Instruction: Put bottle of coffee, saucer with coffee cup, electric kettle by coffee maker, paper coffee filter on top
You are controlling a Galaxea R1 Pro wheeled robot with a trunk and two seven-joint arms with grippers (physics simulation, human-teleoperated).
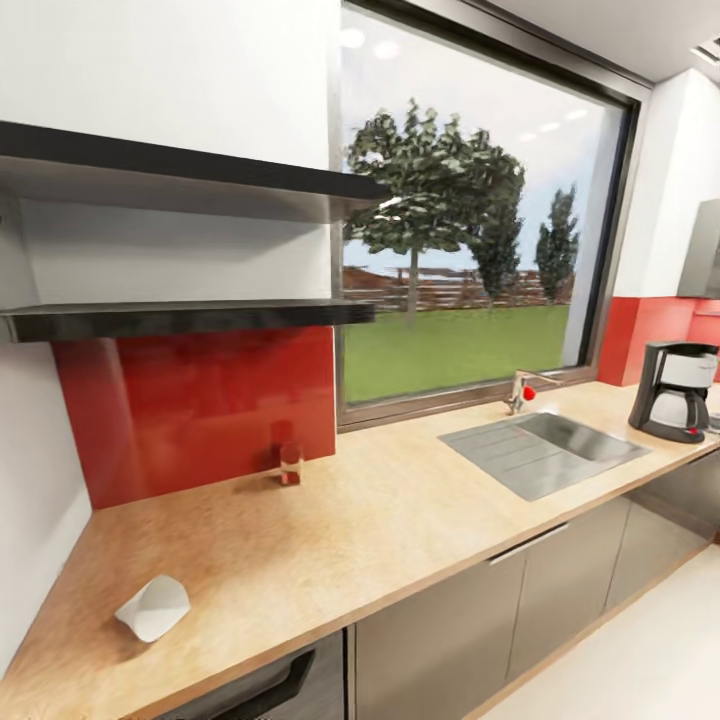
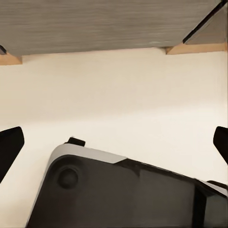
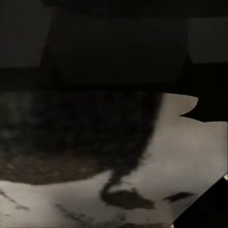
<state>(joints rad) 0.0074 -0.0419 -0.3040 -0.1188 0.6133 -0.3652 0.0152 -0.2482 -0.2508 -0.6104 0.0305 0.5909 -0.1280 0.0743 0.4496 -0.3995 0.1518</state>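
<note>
The coffee maker [image 1: 675, 390], black with a white panel and glass carafe, stands at the far right of the countertop [image 1: 400, 520]. The white paper coffee filter [image 1: 152, 607] lies on its side near the counter's front left corner. The two dark kitchen shelf boards [image 1: 180, 318] on the left wall carry nothing where I see them. My left gripper [image 2: 114, 145] is open, its black fingertips [image 2: 9, 148] spread wide over cream floor. In the right wrist view a dark blurred mass [image 3: 104, 71] sits close to the lens. The bottle of coffee and electric kettle are out of view.
A steel sink [image 1: 545, 450] with a faucet [image 1: 522, 390] is set into the counter left of the coffee maker. A small reddish jar [image 1: 290, 465] stands by the red backsplash. Grey cabinet fronts [image 1: 480, 620] run below. The robot's dark base [image 2: 123, 194] lies under the left gripper.
</note>
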